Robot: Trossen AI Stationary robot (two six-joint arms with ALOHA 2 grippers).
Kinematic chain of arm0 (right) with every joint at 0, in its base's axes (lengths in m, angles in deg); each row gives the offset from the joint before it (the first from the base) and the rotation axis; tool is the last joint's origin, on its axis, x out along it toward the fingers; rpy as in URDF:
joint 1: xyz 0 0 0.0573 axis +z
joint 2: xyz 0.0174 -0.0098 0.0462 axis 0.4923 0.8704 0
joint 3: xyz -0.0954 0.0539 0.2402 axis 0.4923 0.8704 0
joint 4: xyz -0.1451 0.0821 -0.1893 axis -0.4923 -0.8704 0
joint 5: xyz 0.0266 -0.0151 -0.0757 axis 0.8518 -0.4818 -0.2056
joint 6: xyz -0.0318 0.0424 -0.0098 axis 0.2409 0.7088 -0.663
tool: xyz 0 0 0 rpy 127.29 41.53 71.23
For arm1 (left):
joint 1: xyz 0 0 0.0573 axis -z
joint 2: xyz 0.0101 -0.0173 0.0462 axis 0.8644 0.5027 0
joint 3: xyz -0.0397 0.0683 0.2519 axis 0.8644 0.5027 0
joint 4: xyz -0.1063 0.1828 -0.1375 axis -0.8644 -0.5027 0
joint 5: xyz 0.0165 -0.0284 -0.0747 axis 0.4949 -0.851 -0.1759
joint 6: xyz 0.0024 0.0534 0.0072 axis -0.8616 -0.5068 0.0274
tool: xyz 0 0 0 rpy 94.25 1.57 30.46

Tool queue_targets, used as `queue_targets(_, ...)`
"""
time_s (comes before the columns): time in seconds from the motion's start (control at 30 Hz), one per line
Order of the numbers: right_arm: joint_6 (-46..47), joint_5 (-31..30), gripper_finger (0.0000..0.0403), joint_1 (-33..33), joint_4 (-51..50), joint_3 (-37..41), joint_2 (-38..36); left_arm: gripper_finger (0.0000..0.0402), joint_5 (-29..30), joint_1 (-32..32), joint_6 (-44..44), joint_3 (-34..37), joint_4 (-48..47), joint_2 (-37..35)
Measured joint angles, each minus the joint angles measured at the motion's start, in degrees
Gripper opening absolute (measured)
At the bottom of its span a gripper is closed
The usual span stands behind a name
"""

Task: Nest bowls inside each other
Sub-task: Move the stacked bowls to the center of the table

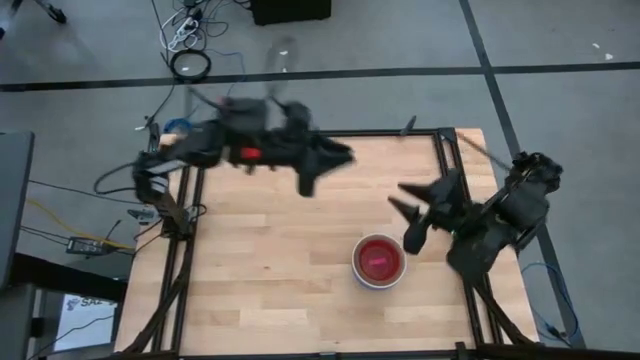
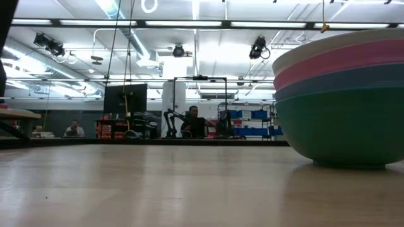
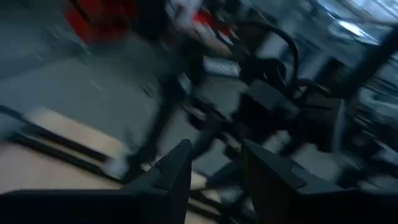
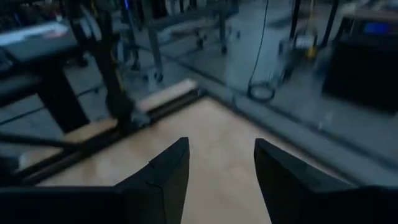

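The bowls stand nested in one stack (image 1: 379, 260) on the wooden table, right of its middle. From above, a red bowl (image 1: 379, 258) shows inside a white rim (image 1: 358, 272). In the low view the stack reads white (image 2: 353, 43), pink (image 2: 353, 63), blue (image 2: 353, 83) and teal green (image 2: 341, 126), with the teal bowl's base on the table. My left gripper (image 1: 325, 165) hangs blurred over the table's far edge, open and holding nothing (image 3: 214, 171). My right gripper (image 1: 398, 198) is open above the table just beyond the stack, also holding nothing (image 4: 221, 165).
A black frame (image 1: 440, 150) runs along the table's edges. Bare wood (image 1: 260, 270) lies left of and nearer than the stack. Cables lie on the floor beyond the far edge. People sit in the room behind the table (image 2: 192, 121).
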Motion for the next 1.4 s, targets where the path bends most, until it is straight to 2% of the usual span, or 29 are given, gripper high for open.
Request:
queue_targets(0.1,-9.00,-0.49,0.0169,-1.41,1.94,-6.28,-0.27,0.0147,6.10,0.32,-3.23,0.16,-3.44,-4.37)
queue_targets(0.2,-15.67,0.29,0.0169,-1.80,3.32,-12.72,-0.79,0.0147,8.42,1.23,-4.95,0.22,-5.18,-7.68)
queue_targets(0.27,-21.22,0.93,0.0169,-1.26,5.23,-16.46,-1.32,0.0147,9.46,1.91,-5.02,0.20,-5.81,-9.56)
queue_targets(0.4,-29.60,1.23,0.0169,1.50,8.82,-20.94,-3.30,0.0147,15.45,3.50,-3.69,0.20,-10.21,-12.15)
queue_targets(0.5,-26.35,1.55,0.0169,3.88,6.85,-21.27,-5.99,0.0147,20.11,4.58,-0.24,0.28,-16.98,-13.83)
queue_targets(0.67,-4.14,4.31,0.0169,6.34,-10.17,-21.14,-7.90,0.0147,26.71,6.64,6.11,0.22,-27.58,-16.26)
queue_targets(0.8,-4.47,5.58,0.0169,6.23,-6.13,-15.69,-9.51,0.0147,31.46,8.34,8.88,0.28,-31.93,-17.24)
queue_targets(0.9,0.97,6.01,0.0168,6.23,-9.28,-12.33,-10.20,0.0147,33.40,9.07,9.04,0.28,-34.08,-17.98)
queue_targets(0.97,1.45,8.64,0.0168,6.23,-9.48,-8.86,-11.17,0.0147,34.69,9.59,9.49,0.26,-36.49,-18.24)
queue_targets(1.13,10.16,21.11,0.0168,3.08,-9.09,3.30,-13.04,0.0147,36.82,10.16,16.33,0.26,-47.29,-18.50)
queue_targets(1.23,17.54,31.12,0.0168,0.58,-9.33,13.57,-14.86,0.0147,36.95,10.49,19.65,0.26,-52.23,-18.25)
queue_targets(1.4,29.52,49.12,0.0168,-2.45,-9.18,31.49,-16.30,0.0147,37.14,10.85,19.73,0.28,-52.92,-18.03)
